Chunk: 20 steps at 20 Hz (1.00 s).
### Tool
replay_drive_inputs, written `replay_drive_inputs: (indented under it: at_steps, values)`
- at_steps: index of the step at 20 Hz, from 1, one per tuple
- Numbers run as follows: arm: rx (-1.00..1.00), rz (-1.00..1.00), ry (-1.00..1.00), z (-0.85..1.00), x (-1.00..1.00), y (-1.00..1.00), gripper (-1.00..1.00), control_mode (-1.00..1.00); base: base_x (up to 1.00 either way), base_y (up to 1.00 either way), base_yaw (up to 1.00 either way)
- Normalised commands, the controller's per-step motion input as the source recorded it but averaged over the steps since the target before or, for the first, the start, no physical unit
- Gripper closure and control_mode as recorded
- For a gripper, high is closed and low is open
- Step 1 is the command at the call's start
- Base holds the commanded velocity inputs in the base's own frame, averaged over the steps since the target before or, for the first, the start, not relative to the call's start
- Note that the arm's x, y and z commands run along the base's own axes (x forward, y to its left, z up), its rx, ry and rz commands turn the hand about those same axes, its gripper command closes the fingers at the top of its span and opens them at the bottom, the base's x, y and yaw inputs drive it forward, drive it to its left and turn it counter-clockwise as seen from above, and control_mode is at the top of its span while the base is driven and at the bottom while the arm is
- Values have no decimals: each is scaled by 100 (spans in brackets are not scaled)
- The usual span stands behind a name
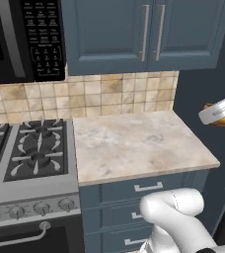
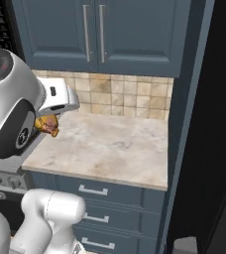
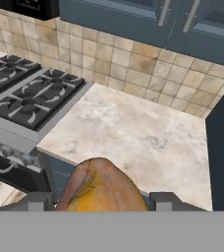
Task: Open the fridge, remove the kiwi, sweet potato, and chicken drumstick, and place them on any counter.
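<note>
The hand (image 3: 100, 199) is grasping the chicken drumstick (image 3: 101, 189): in the hand view the golden orange-brown meat sits between the two dark finger tips, with its round end pointing out toward the worktop (image 3: 143, 133). In the right base view the drumstick (image 2: 47, 124) hangs under the white wrist, still in front of the worktop (image 2: 115, 144), not yet over it. It is not yet touching the stone, as far as I can judge. The beige surface looks bare, and I see no kiwi or sweet potato on it. The step in hand is therefore the carrying of the drumstick from the fridge (image 2: 209, 149), whose dark side stands at the right of the worktop, to its place on the stone. The next move calls for lowering the hand over a free part of the worktop, away from the front edge and the stove burners, and then releasing the fingers only when the drumstick rests on the surface, because its round shape may roll.
</note>
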Motion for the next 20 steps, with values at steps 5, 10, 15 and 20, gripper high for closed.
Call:
replay_drive_inputs:
  at_steps: [5,10,15,20]
  values:
    - [0,0,0,0,0,0,100,100,32,26,0]
    - [0,0,0,0,0,0,100,100,27,23,0]
    - [0,0,0,0,0,0,100,100,50,24,0]
    - [0,0,0,0,0,0,100,100,46,19,0]
